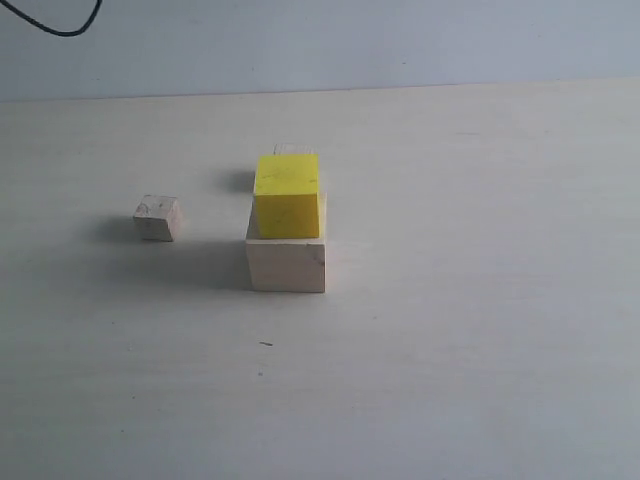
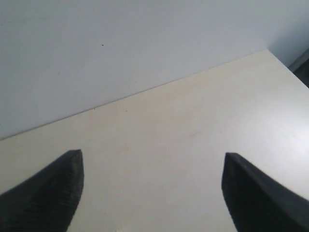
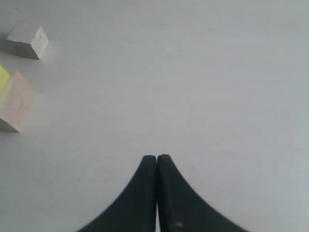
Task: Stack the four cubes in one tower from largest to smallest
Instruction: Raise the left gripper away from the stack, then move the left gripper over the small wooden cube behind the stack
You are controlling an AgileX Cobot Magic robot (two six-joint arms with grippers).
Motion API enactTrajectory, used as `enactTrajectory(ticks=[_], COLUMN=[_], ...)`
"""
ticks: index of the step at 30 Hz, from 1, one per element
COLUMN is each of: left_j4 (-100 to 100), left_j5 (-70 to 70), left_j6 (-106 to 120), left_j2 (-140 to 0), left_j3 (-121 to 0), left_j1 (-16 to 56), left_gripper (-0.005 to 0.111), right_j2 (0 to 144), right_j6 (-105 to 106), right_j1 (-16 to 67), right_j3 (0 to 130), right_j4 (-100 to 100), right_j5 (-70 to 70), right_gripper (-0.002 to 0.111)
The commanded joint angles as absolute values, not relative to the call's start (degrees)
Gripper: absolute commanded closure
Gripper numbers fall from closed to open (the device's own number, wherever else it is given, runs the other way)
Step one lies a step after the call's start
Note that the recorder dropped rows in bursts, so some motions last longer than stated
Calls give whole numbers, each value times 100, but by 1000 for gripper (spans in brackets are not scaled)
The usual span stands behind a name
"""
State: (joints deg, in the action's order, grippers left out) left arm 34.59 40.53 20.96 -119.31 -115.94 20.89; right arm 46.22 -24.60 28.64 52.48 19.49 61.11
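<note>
Yellow cube [image 1: 287, 195]: atop large pale cube [image 1: 286, 262], widest lowest for a steady base. Small cube [image 1: 158, 217]: on surface [image 1: 480, 350], toward the left arm's side. Second small cube [image 1: 293, 149]: peeks out behind the yellow. Left gripper [image 2: 153, 159]: spread wide, empty, no cube in its view. Right gripper [image 3: 157, 158]: clenched, empty, well apart from all cubes.

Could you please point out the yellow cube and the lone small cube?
yellow cube [image 1: 288, 213], exterior view, front face.
lone small cube [image 1: 155, 226], exterior view, front face.

Left tool [image 2: 153, 154] spread wide, pale table [image 2: 193, 116]
</note>
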Motion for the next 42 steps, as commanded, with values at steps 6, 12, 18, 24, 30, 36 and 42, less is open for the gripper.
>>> enactTrajectory(ticks=[6, 12, 18, 24, 30, 36, 42], left_j4=[2966, 2923, 2912, 2957, 2917, 2797, 2728], left_j5=[4730, 5019, 5255, 5329, 5476, 5651, 5641], left_j6=[1389, 1234, 1148, 1002, 964, 709, 361], left_j2=[-12931, -13206, -13389, -13401, -13546, -13707, -13707], left_j3=[-12654, -12738, -12738, -12738, -12738, -12738, -12738], left_j1=[2068, 2068, 2068, 2068, 2068, 2068, 2078], left_gripper=[31, 31, 31, 31, 31, 26, 23], right_j2=[4602, 4602, 4602, 4602, 4602, 4602, 4602], right_j6=[-2331, -2331, -2331, -2331, -2331, -2331, -2331], right_j1=[2864, 2864, 2864, 2864, 2864, 2864, 2864], right_j3=[5227, 5227, 5227, 5227, 5227, 5227, 5227], right_j4=[2313, 2253, 2109, 1756, 1649, 1586, 1210], right_j5=[6093, 6005, 6006, 6006, 6039, 6228, 6265], right_gripper=[108, 108, 108, 108, 108, 108, 108])
